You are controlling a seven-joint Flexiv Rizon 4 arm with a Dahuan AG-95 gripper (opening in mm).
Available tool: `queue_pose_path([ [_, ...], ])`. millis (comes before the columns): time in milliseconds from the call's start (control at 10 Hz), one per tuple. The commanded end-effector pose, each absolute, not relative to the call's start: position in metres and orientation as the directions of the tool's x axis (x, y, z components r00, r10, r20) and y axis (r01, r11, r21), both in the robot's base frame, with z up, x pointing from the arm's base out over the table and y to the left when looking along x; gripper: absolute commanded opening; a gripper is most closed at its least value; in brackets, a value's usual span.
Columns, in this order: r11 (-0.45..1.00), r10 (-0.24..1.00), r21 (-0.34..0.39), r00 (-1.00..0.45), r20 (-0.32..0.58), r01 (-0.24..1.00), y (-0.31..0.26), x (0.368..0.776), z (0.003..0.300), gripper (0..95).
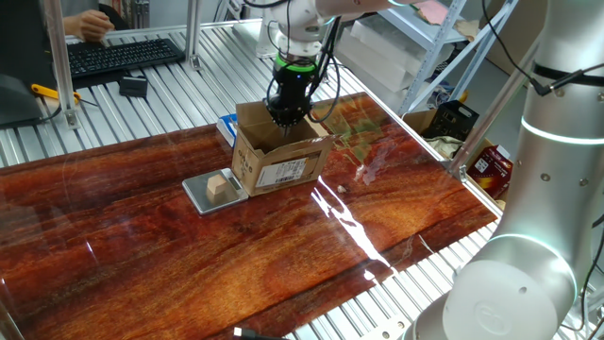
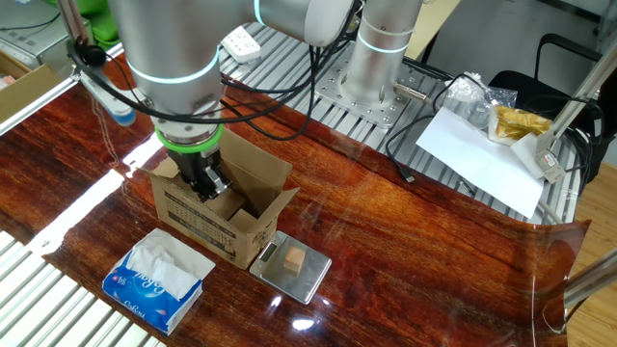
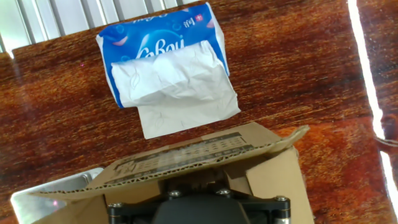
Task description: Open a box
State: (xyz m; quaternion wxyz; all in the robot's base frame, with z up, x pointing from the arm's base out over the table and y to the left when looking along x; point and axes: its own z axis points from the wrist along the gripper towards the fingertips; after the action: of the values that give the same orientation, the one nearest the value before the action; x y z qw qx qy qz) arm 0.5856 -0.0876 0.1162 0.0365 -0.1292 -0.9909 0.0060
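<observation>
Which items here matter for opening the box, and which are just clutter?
In play:
- box, flaps up
- gripper, down at the box's open top; jaws hidden

Clutter:
- tissue packet, beside the box
- wooden cube on the small metal scale
- keyboard at the back

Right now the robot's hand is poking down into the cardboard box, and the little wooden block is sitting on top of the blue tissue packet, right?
Not quite. The gripper is down in the open box, but the wooden block sits on a small grey metal plate beside the box, not on the blue tissue packet. The packet lies on the box's other side. The other fixed view shows this best.
</observation>
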Motion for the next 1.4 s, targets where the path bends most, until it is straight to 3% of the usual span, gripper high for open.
queue_pose_path([
  [100, 0.969, 0.247, -0.021, -0.967, 0.056, 0.247, -0.0881, 0.5804, 0.1155, 0.0],
  [900, 0.981, 0.164, -0.109, -0.986, 0.039, 0.159, -0.0855, 0.5765, 0.1153, 0.0],
  [1200, 0.978, 0.193, -0.083, -0.98, 0.039, 0.189, -0.0854, 0.5771, 0.1137, 0.0],
  [1300, 0.968, 0.252, 0.006, -0.966, 0.061, 0.253, -0.0853, 0.5767, 0.1143, 0.0],
  [1400, 0.964, 0.262, 0.023, -0.963, 0.065, 0.264, -0.0853, 0.5766, 0.1144, 0.0],
])
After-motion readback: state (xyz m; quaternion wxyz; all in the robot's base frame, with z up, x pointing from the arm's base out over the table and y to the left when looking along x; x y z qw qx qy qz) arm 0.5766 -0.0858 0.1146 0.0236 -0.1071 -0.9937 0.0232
